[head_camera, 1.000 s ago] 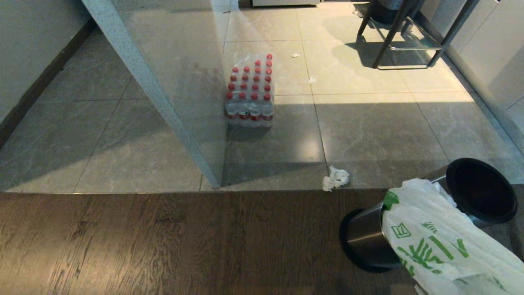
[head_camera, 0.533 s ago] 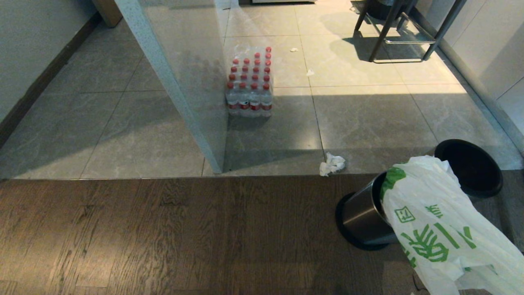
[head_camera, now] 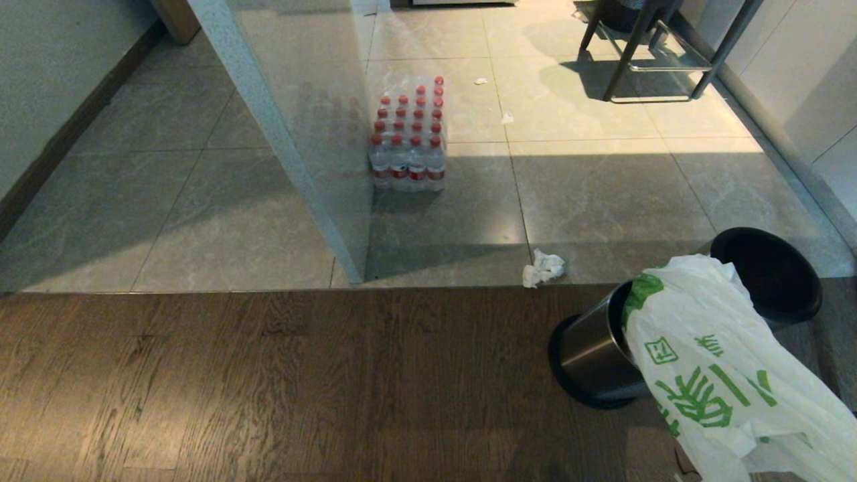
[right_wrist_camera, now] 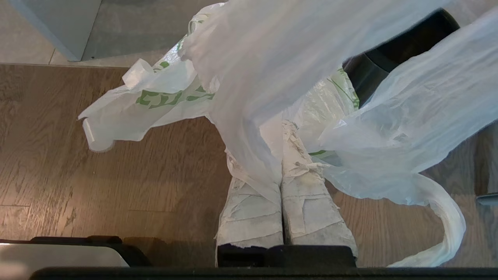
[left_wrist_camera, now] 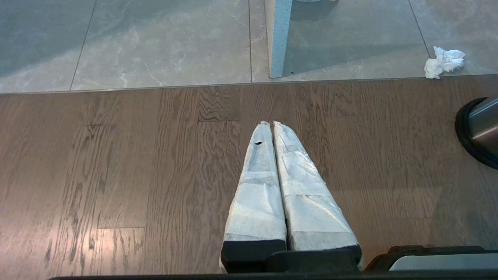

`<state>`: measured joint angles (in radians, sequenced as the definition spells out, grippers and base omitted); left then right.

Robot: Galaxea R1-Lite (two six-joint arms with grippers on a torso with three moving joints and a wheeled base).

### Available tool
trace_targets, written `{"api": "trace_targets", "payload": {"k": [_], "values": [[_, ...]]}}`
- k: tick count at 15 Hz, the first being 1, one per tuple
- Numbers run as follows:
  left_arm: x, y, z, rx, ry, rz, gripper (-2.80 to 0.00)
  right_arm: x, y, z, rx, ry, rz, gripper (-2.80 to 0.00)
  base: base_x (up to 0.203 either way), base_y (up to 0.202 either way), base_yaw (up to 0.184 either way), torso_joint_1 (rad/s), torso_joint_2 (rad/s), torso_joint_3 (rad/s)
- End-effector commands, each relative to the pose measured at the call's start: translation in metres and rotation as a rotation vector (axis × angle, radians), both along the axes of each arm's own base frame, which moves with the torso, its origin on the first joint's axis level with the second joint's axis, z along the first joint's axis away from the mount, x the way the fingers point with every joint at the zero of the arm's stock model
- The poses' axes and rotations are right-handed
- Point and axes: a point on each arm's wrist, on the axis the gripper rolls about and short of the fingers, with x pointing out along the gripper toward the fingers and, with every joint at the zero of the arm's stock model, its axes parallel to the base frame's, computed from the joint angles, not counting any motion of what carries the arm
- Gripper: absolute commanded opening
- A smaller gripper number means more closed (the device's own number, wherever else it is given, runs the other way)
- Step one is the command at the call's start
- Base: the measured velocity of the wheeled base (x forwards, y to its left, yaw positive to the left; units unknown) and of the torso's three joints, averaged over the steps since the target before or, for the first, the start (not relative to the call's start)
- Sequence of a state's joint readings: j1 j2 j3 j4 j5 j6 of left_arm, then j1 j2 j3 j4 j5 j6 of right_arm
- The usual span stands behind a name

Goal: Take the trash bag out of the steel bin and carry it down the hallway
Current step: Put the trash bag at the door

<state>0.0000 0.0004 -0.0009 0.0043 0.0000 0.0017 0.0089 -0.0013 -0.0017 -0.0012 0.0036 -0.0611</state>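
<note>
The trash bag (head_camera: 716,375) hangs out of the steel bin (head_camera: 596,361), which stands upright on the wooden floor (head_camera: 268,388), its black rim (head_camera: 766,274) facing up. Most of the bag is already outside the bin and drapes toward the robot's right side.

The main risk, as I judge it, is the thin plastic. The right end effector (right_wrist_camera: 282,128) is clenched on a fold of the film, and in the right wrist view the pinch looks narrow, with loose sheets billowing over the fingers (right_wrist_camera: 307,194). A quick pull could let the film slide free or tear. A part of the bag may also be inside the bin or caught on its rim, so the bin could be dragged along. A loop handle (right_wrist_camera: 447,229) dangles low and might snag when the base drives.

The bag lies directly over and around the right end effector, gripped between its fingers. The left end effector (left_wrist_camera: 272,123) is clenched on nothing, above bare wood, well apart from the bag. A crumpled tissue (head_camera: 543,268) lies just beyond the wood's edge.
</note>
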Motion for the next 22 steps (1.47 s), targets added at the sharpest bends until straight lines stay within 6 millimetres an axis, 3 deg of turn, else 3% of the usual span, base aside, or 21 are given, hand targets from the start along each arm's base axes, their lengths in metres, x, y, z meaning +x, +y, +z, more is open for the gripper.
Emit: {"api": "trace_targets", "payload": {"k": [1, 8, 22], "values": [[-0.0001, 0.0, 0.0001, 0.0, -0.001, 0.0, -2.8, -0.0029, 0.0, -0.001, 0.0, -0.039, 0.001, -2.8, 0.0, 0.0, 0.0, 0.0, 0.0, 0.0], [0.0, 0.0, -0.0003, -0.005, 0.001, 0.0, -2.8, -0.0029, 0.0, -0.001, 0.0, -0.039, 0.001, -2.8, 0.0, 0.0, 0.0, 0.001, 0.0, 0.042], [0.0, 0.0, -0.0001, -0.006, -0.001, 0.0, -2.8, -0.0029, 0.0, -0.001, 0.0, -0.039, 0.0, -2.8, 0.0, 0.0, 0.0, 0.002, 0.0, 0.2]]}}
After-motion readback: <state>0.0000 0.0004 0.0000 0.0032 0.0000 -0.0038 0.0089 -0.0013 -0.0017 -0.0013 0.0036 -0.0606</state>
